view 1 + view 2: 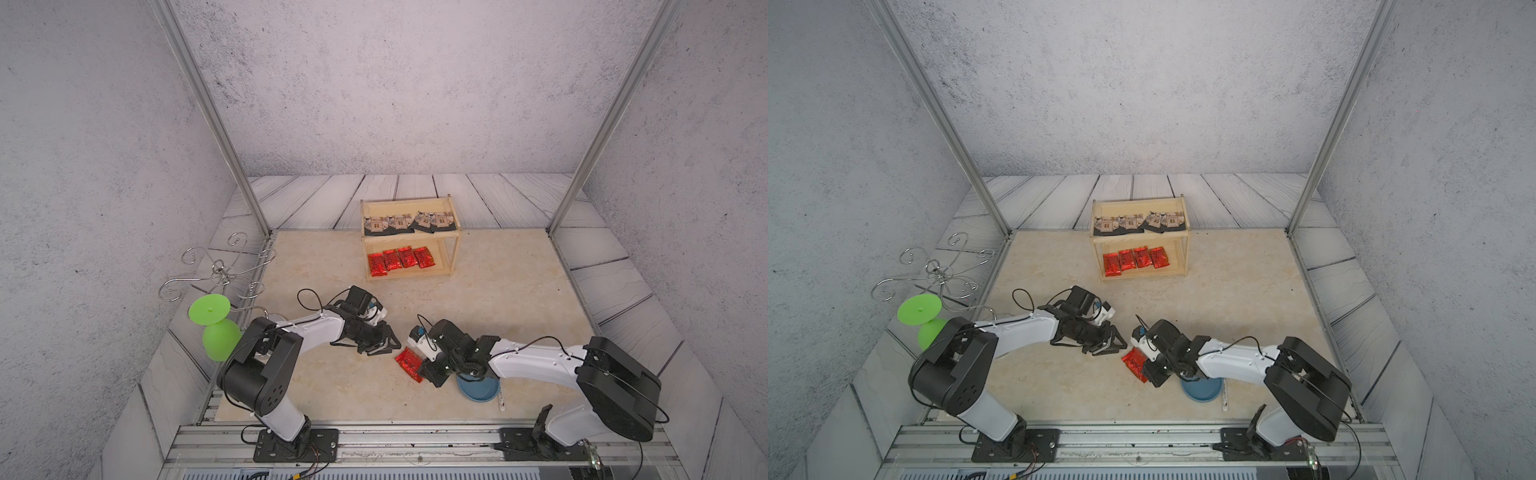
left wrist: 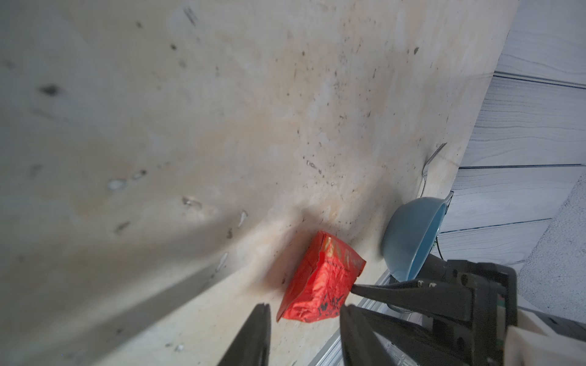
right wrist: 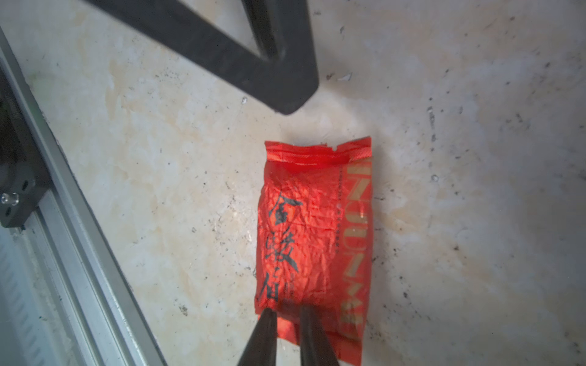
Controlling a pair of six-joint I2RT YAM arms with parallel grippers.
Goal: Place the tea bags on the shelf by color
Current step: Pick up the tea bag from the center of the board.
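Observation:
One red tea bag (image 1: 408, 363) (image 1: 1133, 361) (image 3: 314, 228) lies on the beige table between the two arms. My right gripper (image 1: 420, 369) (image 1: 1144, 368) (image 3: 287, 315) is at its near end, jaws drawn close with the foil's end pinched between them. My left gripper (image 1: 386, 345) (image 1: 1111, 343) (image 2: 304, 306) hovers just left of the packet, open and empty. At the back stands the shelf (image 1: 455, 255) (image 1: 1186, 255). Several black tea bags (image 1: 409, 222) (image 1: 1138, 222) lie on its top tier and several red ones (image 1: 401, 259) (image 1: 1136, 259) on its lower tier.
A blue bowl (image 1: 478, 388) (image 1: 1200, 390) (image 2: 409, 234) sits under the right arm with a white stick (image 1: 501, 397) beside it. At the left edge a green goblet (image 1: 214, 328) hangs upside down on a wire rack (image 1: 216, 270). An aluminium rail (image 1: 415, 436) runs along the front.

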